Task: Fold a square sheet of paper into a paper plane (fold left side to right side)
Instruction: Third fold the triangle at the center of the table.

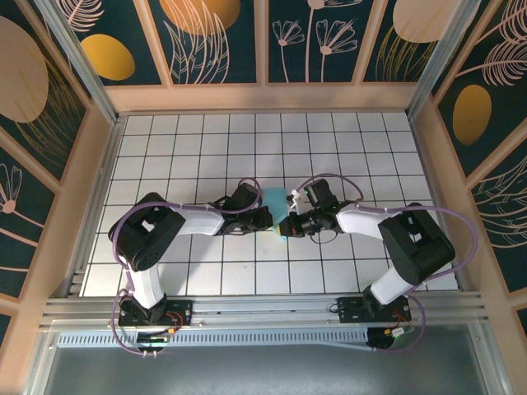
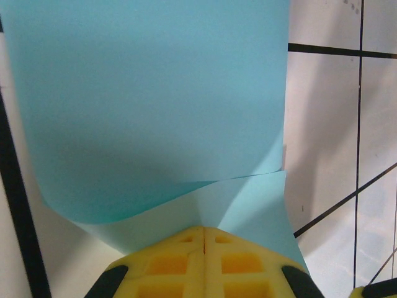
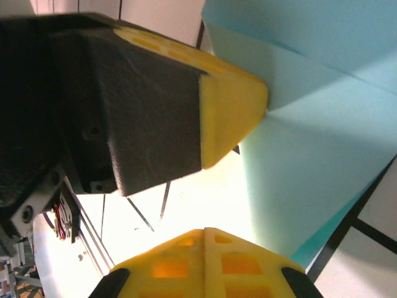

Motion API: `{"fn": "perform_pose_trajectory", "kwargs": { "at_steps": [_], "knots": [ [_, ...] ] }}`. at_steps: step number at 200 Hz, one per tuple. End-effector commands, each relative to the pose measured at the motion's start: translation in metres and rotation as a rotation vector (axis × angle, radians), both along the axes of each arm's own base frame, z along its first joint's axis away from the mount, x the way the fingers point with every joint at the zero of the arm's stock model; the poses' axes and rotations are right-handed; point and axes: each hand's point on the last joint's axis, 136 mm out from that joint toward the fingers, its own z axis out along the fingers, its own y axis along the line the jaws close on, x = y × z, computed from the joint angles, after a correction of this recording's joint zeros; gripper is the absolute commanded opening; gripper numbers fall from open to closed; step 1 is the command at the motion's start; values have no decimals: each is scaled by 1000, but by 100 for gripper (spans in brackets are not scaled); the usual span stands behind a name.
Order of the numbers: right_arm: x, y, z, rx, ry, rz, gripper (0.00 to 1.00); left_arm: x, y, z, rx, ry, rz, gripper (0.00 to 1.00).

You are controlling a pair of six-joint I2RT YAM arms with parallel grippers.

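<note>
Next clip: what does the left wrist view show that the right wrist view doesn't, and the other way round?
Left wrist: the paper curls over itself in a loop above the shut left gripper, which pinches its lower layer. Right wrist: that gripper from outside, its black-and-yellow finger tip against a crease in the paper, plus the right gripper, shut beside the paper's edge. Both: the blue paper and the white gridded table.

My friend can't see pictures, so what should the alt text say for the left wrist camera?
A light blue square sheet of paper fills most of the picture, curling over itself above the left tool, whose yellow fingers are shut with tips against it. White tiles with black lines show on the right.
</note>
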Motion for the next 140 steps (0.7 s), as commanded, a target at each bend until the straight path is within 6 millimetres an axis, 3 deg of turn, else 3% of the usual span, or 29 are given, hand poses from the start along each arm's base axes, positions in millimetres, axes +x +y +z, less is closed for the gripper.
{"fn": "perform_pose_trajectory", "kwargs": {
  "at_steps": [1, 140],
  "knots": [
    [-10, -1, -11, -10, 45, 5, 0, -8, 15, -25, 93, 55, 24, 0],
    [-19, -6, -30, -51, 96, 1, 0, -8, 15, -24, 91, 55, 24, 0]
  ]
}}
